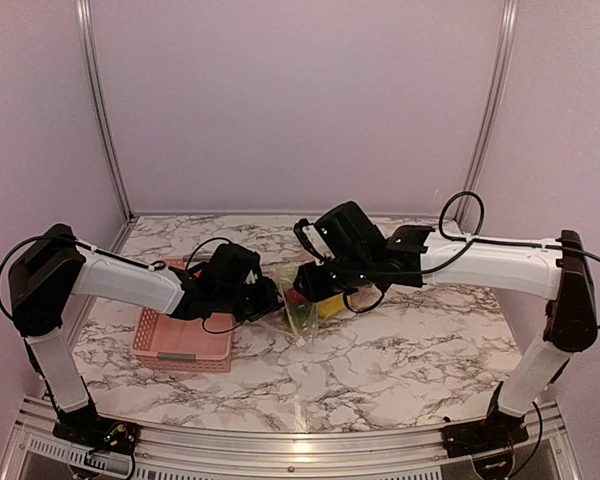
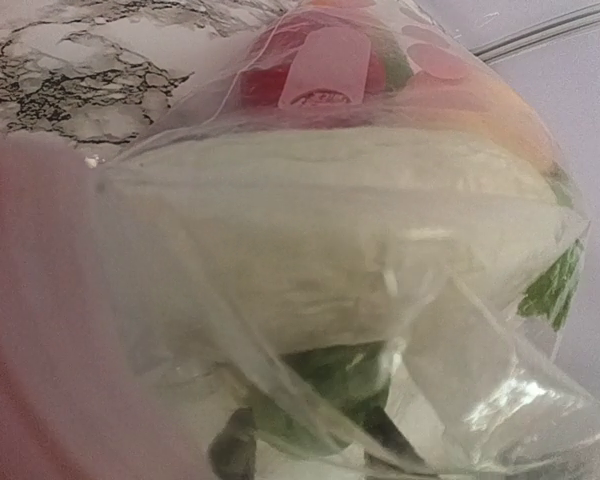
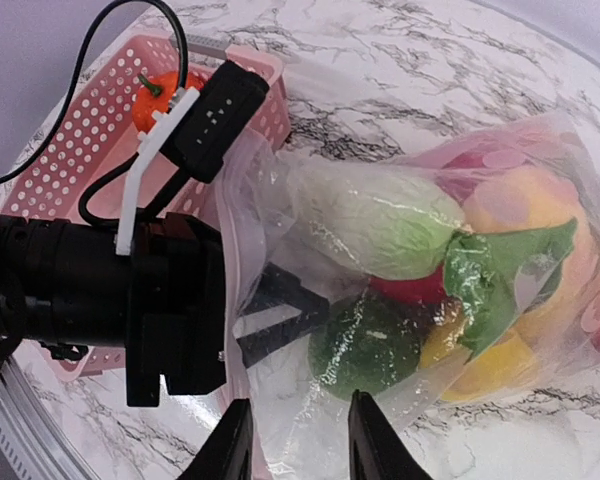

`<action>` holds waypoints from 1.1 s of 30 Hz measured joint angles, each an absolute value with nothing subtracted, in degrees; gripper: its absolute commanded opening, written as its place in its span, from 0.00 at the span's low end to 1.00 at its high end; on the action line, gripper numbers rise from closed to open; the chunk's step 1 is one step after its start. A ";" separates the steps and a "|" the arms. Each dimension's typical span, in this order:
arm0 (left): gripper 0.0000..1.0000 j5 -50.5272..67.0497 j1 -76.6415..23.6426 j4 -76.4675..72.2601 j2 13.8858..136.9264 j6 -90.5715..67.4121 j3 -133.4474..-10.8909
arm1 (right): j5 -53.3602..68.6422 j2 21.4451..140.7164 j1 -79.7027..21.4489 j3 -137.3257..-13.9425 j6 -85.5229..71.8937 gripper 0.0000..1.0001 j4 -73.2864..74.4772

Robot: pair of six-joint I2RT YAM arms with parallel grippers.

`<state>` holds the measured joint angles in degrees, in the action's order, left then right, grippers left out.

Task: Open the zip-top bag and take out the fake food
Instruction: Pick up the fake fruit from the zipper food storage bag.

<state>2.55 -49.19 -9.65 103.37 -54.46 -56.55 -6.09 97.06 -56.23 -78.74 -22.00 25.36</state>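
Noted zip-top bag [image 3: 500, 170] on table [image 3: 430, 60], just beside pink basket [image 3: 70, 150], fake food [image 3: 380, 220] inside. Noted right gripper [image 3: 300, 445] spread at near film; cannot tell whether left gripper [image 3: 280, 312] pinches the mouth. Pinch 1 lip per gripper, pull apart evenly, slowly.

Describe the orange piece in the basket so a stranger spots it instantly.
Find the pink perforated basket on the left of the marble table. Inside it sits a small orange fruit with a green stem. It is the only food piece seen in the basket; all the others lie in the clear bag beside it.
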 measured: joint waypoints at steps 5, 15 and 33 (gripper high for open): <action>0.42 2.79 -50.11 -9.52 103.83 -53.78 -57.89 | -3.70 93.23 -52.38 -70.19 -23.79 0.24 23.59; 0.51 2.44 -52.14 -5.76 107.35 -52.31 -62.26 | 2.07 93.01 -49.84 -61.54 -26.74 0.37 18.59; 0.58 2.09 -52.34 -2.70 111.02 -51.00 -65.93 | -0.82 90.08 -49.84 -58.52 -28.95 0.57 13.26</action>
<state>2.09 -52.34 -2.70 111.02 -51.00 -65.93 -0.82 90.08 -49.84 -58.52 -28.95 13.26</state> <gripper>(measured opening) 0.563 0.559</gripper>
